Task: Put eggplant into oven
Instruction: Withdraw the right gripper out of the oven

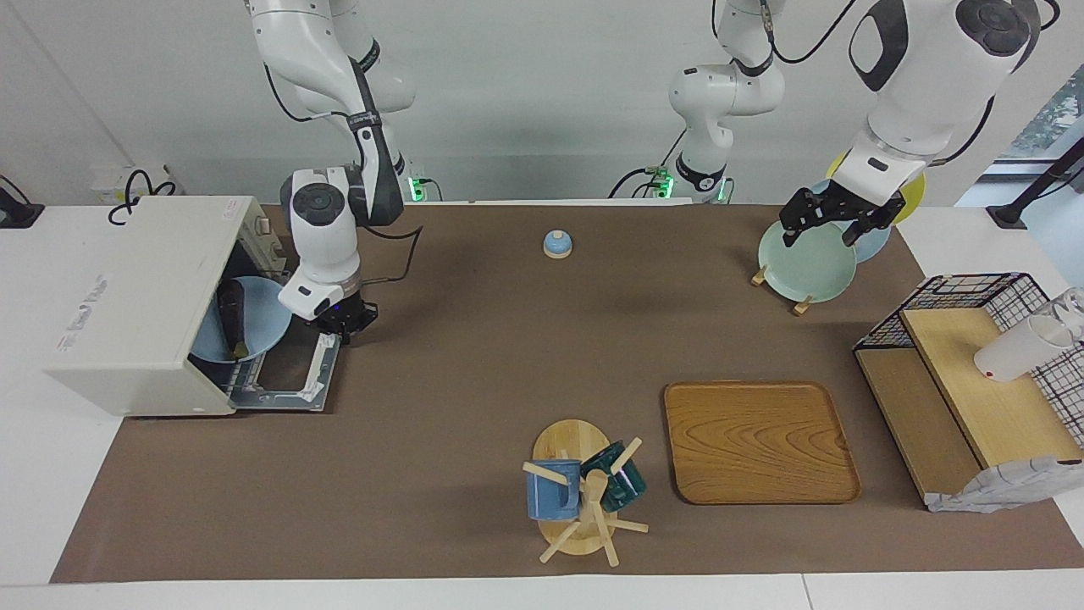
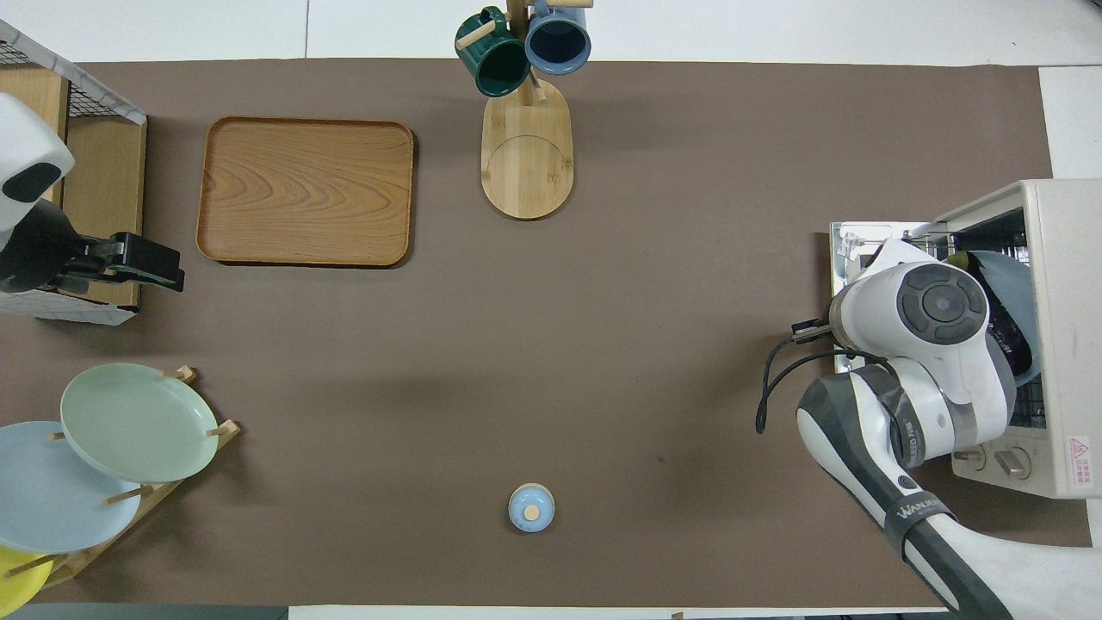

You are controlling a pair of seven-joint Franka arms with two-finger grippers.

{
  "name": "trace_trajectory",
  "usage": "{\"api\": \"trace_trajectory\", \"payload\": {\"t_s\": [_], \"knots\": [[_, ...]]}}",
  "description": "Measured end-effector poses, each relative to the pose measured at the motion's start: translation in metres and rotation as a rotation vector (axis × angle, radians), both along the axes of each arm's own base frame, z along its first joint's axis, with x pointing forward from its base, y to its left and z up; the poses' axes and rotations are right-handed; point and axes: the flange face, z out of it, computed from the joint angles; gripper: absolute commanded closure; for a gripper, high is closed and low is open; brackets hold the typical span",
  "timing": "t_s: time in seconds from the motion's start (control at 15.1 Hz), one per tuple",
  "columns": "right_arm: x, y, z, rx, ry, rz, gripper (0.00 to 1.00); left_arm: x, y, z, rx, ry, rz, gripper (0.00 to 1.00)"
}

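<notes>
The off-white oven [image 1: 135,313] stands at the right arm's end of the table, its door [image 1: 288,383] dropped open. The dark eggplant [image 1: 230,318] lies on a light blue plate [image 1: 258,330] inside the oven cavity. In the overhead view the oven [image 2: 1067,258] shows, with a sliver of the eggplant [image 2: 1009,340] beside the arm. My right gripper [image 1: 343,324] hangs low at the open door's outer edge. My left gripper [image 1: 834,224] is open and empty, up near the wooden shelf; it also shows in the overhead view [image 2: 151,263].
A rack of plates [image 1: 804,263] stands at the left arm's end, with a wire basket and wooden shelf [image 1: 965,381] holding a white cup [image 1: 1016,352]. A wooden tray [image 1: 758,440], a mug tree [image 1: 576,483] and a small blue knob-shaped object [image 1: 556,244] are mid-table.
</notes>
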Motion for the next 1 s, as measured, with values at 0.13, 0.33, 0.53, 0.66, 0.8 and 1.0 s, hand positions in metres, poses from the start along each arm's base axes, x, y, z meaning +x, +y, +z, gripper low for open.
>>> {"api": "trace_trajectory", "payload": {"t_s": [0.13, 0.33, 0.53, 0.66, 0.8, 1.0], "knots": [[-0.001, 0.002, -0.001, -0.017, 0.0, 0.021, 1.0, 0.0, 0.0, 0.0, 0.0, 0.0, 0.0, 0.0], [-0.003, 0.011, -0.002, -0.074, 0.004, 0.087, 1.0, 0.0, 0.0, 0.0, 0.0, 0.0, 0.0, 0.0], [0.0, 0.021, 0.007, -0.14, 0.031, 0.123, 1.0, 0.0, 0.0, 0.0, 0.0, 0.0, 0.0, 0.0], [0.004, 0.024, 0.02, -0.162, 0.051, 0.115, 1.0, 0.0, 0.0, 0.0, 0.0, 0.0, 0.0, 0.0], [0.005, 0.023, 0.035, -0.175, 0.053, 0.117, 1.0, 0.0, 0.0, 0.0, 0.0, 0.0, 0.0, 0.0], [0.003, 0.016, 0.061, -0.188, 0.046, 0.143, 1.0, 0.0, 0.0, 0.0, 0.0, 0.0, 0.0, 0.0]]}}
